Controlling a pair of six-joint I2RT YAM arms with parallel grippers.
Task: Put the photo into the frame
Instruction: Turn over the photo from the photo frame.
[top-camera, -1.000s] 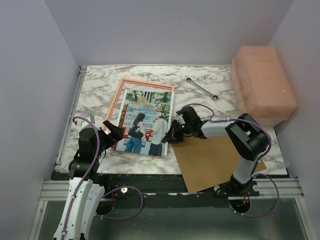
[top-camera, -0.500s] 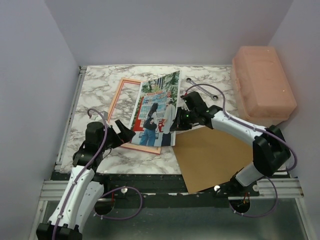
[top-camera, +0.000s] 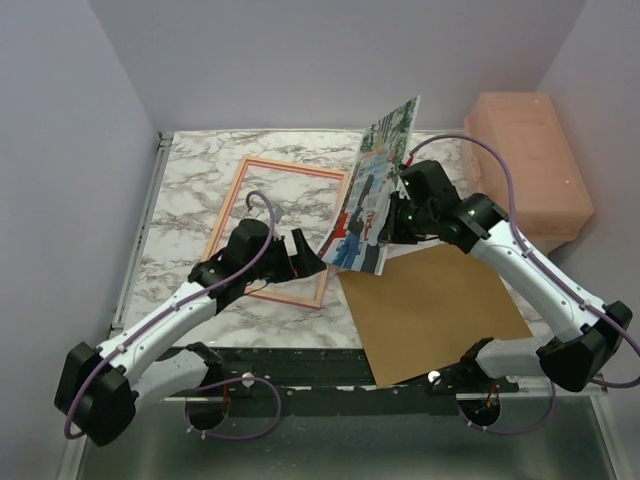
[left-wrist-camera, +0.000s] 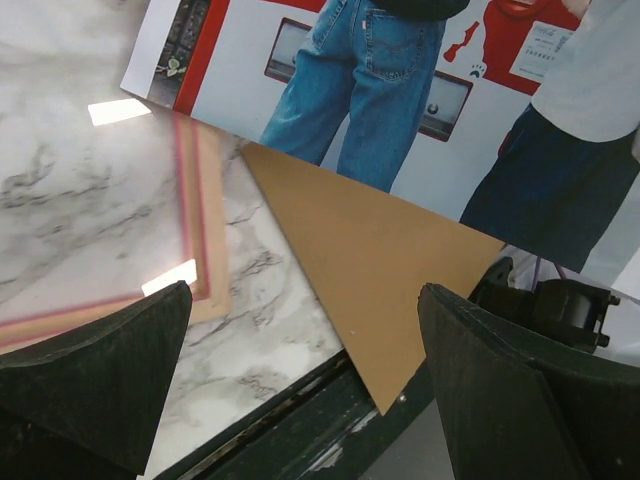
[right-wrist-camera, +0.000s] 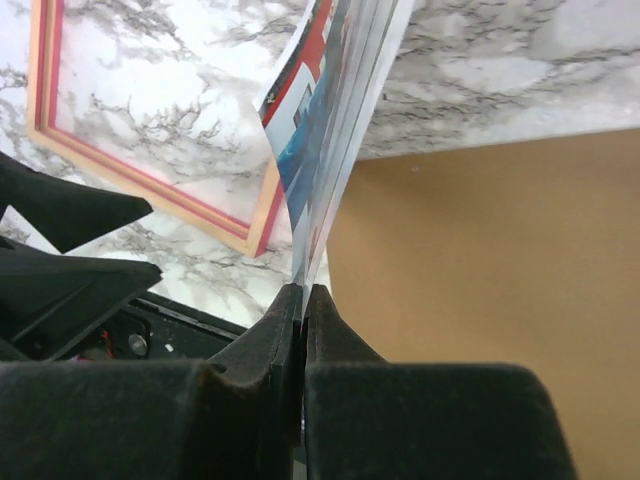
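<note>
1. Marble-patterned white and grey table top (top-camera: 185, 190) carries a thin rectangular frame (top-camera: 224, 212). The frame is pale wood-coloured on its upturned side with a pink inner lip, and it lies flat, left of centre.
2. A large glossy rectangular photo (top-camera: 372, 195) shows two people in jeans before red-and-white vending machines. It stands steeply tilted just right of the frame, its top corner high toward the back wall and its lower edge near the frame's near right corner. The printed side faces left, toward the frame.
3. The black two-finger right gripper (top-camera: 390, 222) is clamped tight on the photo's right edge. In the right wrist view both fingers press together with the sheet seen edge-on between them.
4. Whether the photo's lowest corner touches the table cannot be told. In the left wrist view its lower edge runs above the frame's corner and a brown board.
5. The black left gripper (top-camera: 303, 248) hovers over the right part of the frame, close to its right rail. Its jaws are spread wide and hold nothing.
6. That board, a flat brown fibreboard panel (top-camera: 435, 310), lies at the near right and overhangs the table's near edge. A strip of marble separates it from the frame's corner.
7. A pale pink blocky box (top-camera: 525, 170) sits at the far right, against the wall.
</note>
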